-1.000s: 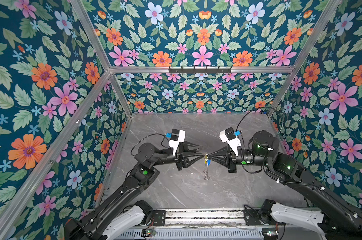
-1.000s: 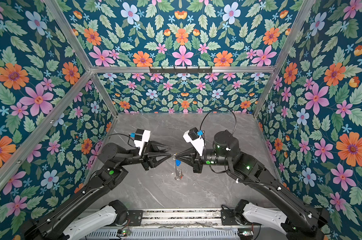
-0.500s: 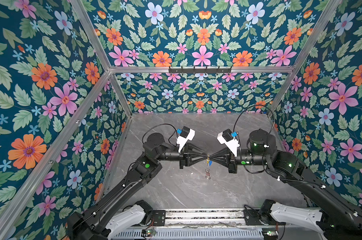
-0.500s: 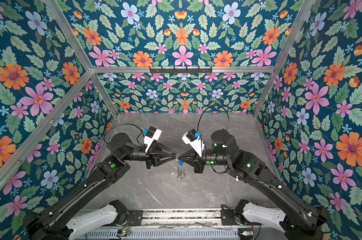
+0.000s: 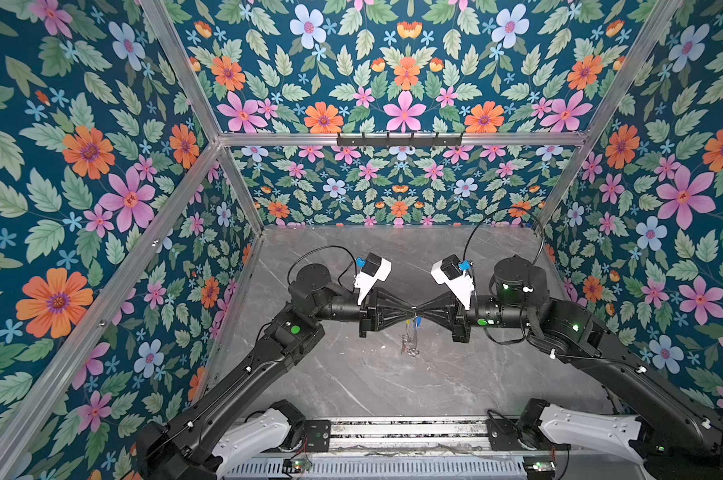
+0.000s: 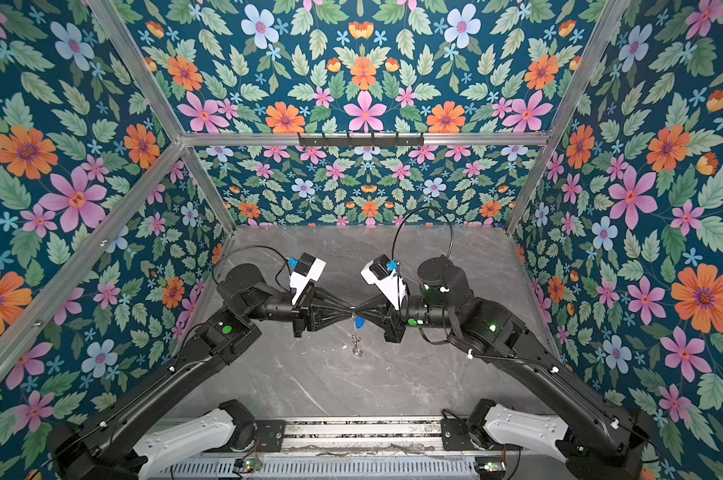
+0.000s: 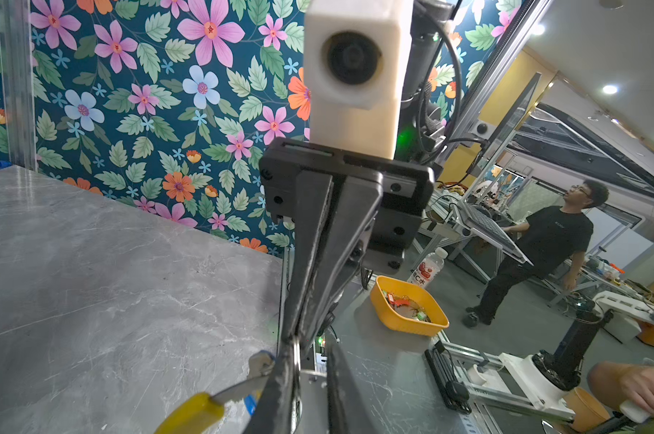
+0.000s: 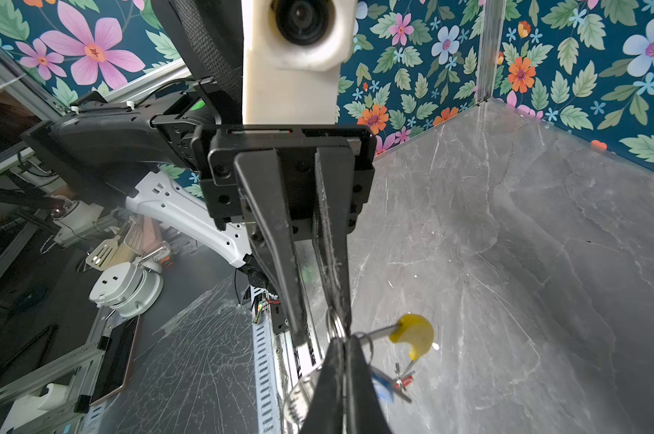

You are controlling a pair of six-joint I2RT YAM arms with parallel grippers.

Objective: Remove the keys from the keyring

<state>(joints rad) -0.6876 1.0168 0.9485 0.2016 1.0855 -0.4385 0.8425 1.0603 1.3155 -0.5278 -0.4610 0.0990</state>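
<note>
- Both arms are in front of me, level and nose to nose. In both top views their tips meet at the centre of the frame, just below mid-height, over the grey marble tabletop [image 5: 351, 374].
- The right gripper [image 8: 343, 344] has its jaws pressed flat together on the keyring [image 8: 378, 330]. It pinches the thin grey wire where a small split ring [image 8: 334, 325] sits.
- The left gripper [image 8: 319, 330] is at a narrow setting, with a slim gap showing between its fingers in both wrist views. The split ring lies against one finger [image 8: 338, 300], and I can't tell whether anything is pinched.
- The keyring hangs below the two tips as a thin silvery dangle, at the centre of both top views.
- Its yellow arc [image 8: 411, 336] sticks out to one side of the right jaws. In the left wrist view it covers a small part of the bottom edge of the frame.
- The blue-tagged key [image 8: 383, 387] hangs right beside the right gripper's fingers, and shows as a blue dot under the tips in a top view.
- The red-tagged key [image 8: 407, 379] shows only a sliver of red, next to the blue one and under the yellow arc.
- I can't tell whether the lowest bits touch the tabletop.
</note>
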